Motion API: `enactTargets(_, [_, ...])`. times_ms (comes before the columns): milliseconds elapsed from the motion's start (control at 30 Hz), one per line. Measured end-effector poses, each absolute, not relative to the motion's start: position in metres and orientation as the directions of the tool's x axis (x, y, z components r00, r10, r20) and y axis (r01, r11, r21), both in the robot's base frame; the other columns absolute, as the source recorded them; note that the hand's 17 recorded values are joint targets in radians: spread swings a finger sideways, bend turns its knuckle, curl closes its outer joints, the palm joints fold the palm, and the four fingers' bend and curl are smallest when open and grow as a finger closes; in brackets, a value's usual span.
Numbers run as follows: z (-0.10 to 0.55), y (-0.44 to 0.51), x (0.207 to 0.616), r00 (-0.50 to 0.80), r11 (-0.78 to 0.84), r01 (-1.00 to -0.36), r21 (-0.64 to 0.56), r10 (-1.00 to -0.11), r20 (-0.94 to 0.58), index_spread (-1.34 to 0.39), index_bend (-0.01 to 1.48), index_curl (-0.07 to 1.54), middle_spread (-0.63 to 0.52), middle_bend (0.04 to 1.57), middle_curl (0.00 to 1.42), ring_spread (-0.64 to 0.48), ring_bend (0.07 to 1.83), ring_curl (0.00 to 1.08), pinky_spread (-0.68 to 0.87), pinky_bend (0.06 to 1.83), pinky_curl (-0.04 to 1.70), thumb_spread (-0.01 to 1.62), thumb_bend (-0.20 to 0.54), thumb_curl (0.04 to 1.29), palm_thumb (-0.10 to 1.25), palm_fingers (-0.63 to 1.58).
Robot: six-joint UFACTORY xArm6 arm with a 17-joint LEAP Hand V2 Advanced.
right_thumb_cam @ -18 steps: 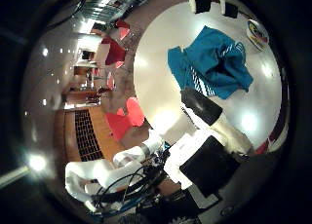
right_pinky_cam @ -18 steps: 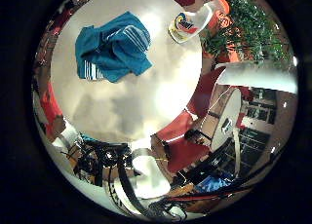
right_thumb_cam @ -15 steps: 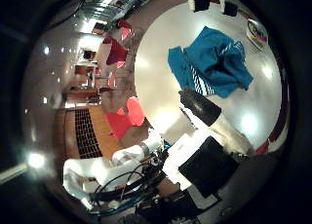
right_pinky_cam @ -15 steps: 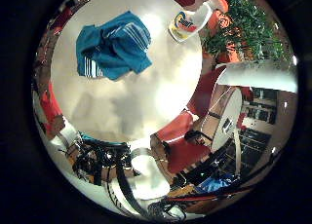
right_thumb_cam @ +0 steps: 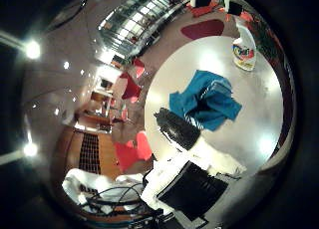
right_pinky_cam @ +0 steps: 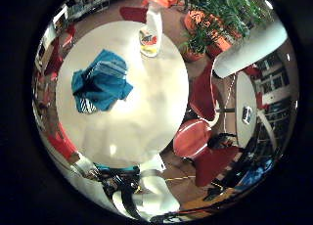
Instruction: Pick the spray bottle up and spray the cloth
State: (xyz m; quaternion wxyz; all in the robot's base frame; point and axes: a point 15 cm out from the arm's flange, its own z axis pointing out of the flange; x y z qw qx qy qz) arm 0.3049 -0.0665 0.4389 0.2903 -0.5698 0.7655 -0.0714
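A: Item one, spray bottle [right_pinky_cam: 152,33]: white body, orange trigger head, printed label. It is stood upright near the edge of the round white tabletop [right_pinky_cam: 146,117], on the side where the potted plants [right_pinky_cam: 215,19] are. Nothing is touching it.

B: Item two?

A: Cloth [right_pinky_cam: 100,83]: teal, with a striped part showing, lain crumpled toward the middle of the tabletop and well apart from the bottle.

B: And the hand [right_thumb_cam: 194,174]?

A: Only white and black parts of it are seen at the edge of the thumb-side view, with one dark-tipped finger [right_thumb_cam: 177,128] reaching out straight over the near edge of the tabletop. No curl is seen and nothing is held, so it is judged to be spread. How wide cannot be told.

B: Step in hand?

A: The approach to the bottle, it is judged. Both items are small in the views, so the palm is taken to be high above the table and the grasp not yet begun.

B: Handling notes?

A: The palm should be carried across to the bottle's edge of the tabletop, clear of the cloth. The body should be wrapped low enough for a firm hold, with a finger left free for the trigger. A sideways knock should be avoided: a tall, narrow bottle so near the edge could be toppled off.
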Motion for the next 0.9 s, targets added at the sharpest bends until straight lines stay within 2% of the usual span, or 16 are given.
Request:
enactTargets(367, [0.416,-0.188,0.3,-0.272,0.603,-0.622,-0.5,-0.765,-0.584,-0.22,0.15,0.32,0.06,0.34,0.4,0.16,0.55,0.3,0.42,0.42,0.36,1.12,-0.019,0.27,0.51,0.3])
enactTargets(667, [0.382,-0.264,0.294,-0.246,0.689,-0.498,-0.526,-0.694,-0.676,-0.15,0.15,0.29,0.14,0.33,0.39,0.2,0.53,0.28,0.42,0.49,0.34,1.12,-0.017,0.28,0.55,0.19])
enactTargets(767, [0.36,-0.277,0.293,-0.234,0.706,-0.489,-0.512,-0.672,-0.703,-0.14,0.14,0.28,0.16,0.33,0.38,0.21,0.54,0.28,0.41,0.5,0.34,1.12,-0.02,0.29,0.56,0.17])
enactTargets(900, [0.313,-0.274,0.292,-0.243,0.753,-0.497,-0.431,-0.598,-0.764,-0.13,0.15,0.27,0.17,0.32,0.38,0.21,0.55,0.29,0.4,0.52,0.33,1.12,-0.022,0.3,0.56,0.15])
